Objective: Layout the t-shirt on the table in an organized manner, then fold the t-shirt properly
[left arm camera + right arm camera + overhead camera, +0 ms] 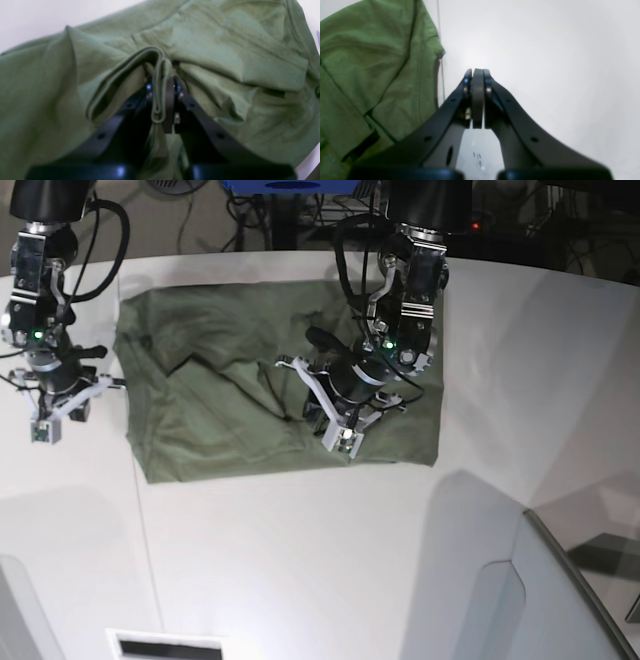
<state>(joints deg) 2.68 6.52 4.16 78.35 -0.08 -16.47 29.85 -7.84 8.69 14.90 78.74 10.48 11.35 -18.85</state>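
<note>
The t-shirt [240,400] lies spread on the white surface [320,560], rumpled, with a folded flap near its middle and its lower hem roughly straight in the base view. The left tool [161,100] is over the middle of the shirt, jaws clamped on a doubled ribbed edge of the cloth, which stands up between the fingers [170,105] in the left wrist view; fabric bunches into creases around the pinch. The right tool [478,82] sits off the shirt's side edge above bare surface, jaws pressed together with nothing between them. In its wrist view a sleeve-like corner of the shirt lies just beside it, not touching. A thin dark seam line [441,72] runs along the surface by that edge.
</note>
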